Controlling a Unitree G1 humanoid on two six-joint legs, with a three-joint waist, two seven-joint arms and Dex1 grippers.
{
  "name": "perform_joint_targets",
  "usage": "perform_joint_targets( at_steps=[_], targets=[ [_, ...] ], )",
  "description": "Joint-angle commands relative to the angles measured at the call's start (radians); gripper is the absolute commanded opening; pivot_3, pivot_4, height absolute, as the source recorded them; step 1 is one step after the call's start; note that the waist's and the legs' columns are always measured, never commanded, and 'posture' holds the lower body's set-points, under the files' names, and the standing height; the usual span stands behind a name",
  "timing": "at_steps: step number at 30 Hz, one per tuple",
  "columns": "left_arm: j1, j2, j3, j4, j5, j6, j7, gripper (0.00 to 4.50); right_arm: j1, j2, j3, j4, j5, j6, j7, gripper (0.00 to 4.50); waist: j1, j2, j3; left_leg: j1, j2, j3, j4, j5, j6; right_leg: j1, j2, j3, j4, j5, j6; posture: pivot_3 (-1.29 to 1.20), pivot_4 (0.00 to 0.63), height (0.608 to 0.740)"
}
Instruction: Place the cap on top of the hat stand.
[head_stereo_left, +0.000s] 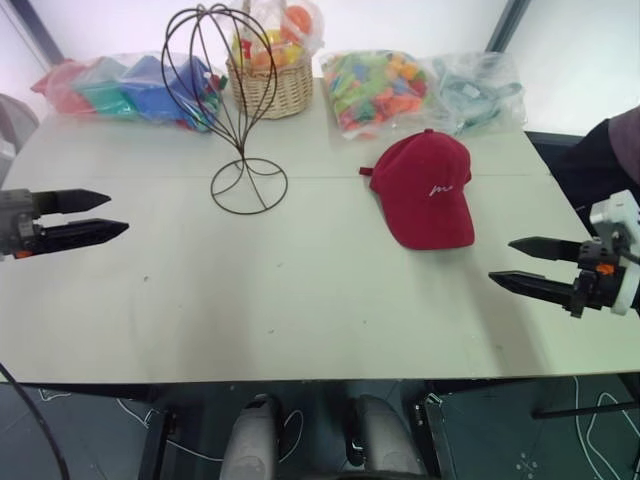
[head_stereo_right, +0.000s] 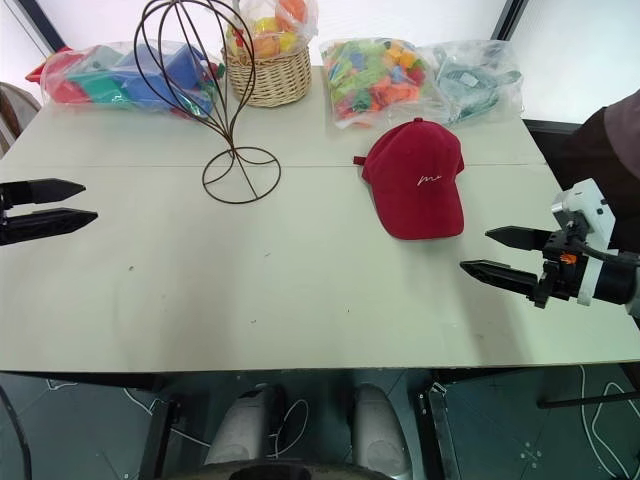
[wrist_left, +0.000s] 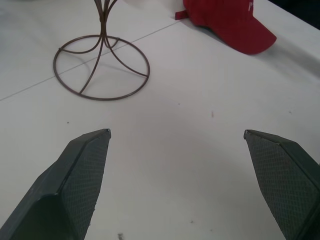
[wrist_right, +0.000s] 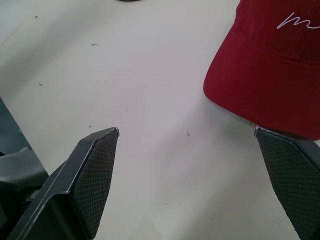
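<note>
One cap (head_stereo_left: 424, 187); one hat stand (head_stereo_left: 233, 105)

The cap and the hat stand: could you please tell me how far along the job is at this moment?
Nothing looks done yet. The cap lies flat on the table, apart from the hat stand, whose wire head is bare. In hand: nothing; the left claw and the right claw both hover open over the table's side edges. Left to do: grasp the cap, lift it and set it on the stand's top.

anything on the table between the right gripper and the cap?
No, that stretch is bare. In the right wrist view only tabletop lies between the open right gripper and the brim of the cap, apart from a few tiny specks.
</note>
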Motion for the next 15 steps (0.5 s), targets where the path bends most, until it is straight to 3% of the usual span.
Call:
perform_joint_targets(
  at_steps=[1, 15],
  targets=[
    [-0.002, 0.006, 0.033, -0.028, -0.022, 0.015, -0.002, 4.50, -0.006, 0.000, -0.026, -0.009, 0.005, -0.009, -0.004, 4.47, 0.000, 0.000, 0.000, 0.000, 0.000, 0.000, 0.000, 0.000, 0.000, 0.000, 0.000, 0.000, 0.000, 0.000, 0.000, 0.00, 0.150, 0.740],
    [-0.026, 0.009, 0.033, -0.015, -0.026, 0.026, 0.004, 4.50, -0.003, 0.000, -0.023, -0.001, -0.004, -0.022, 0.000, 4.47, 0.000, 0.000, 0.000, 0.000, 0.000, 0.000, 0.000, 0.000, 0.000, 0.000, 0.000, 0.000, 0.000, 0.000, 0.000, 0.00, 0.150, 0.740]
  ],
)
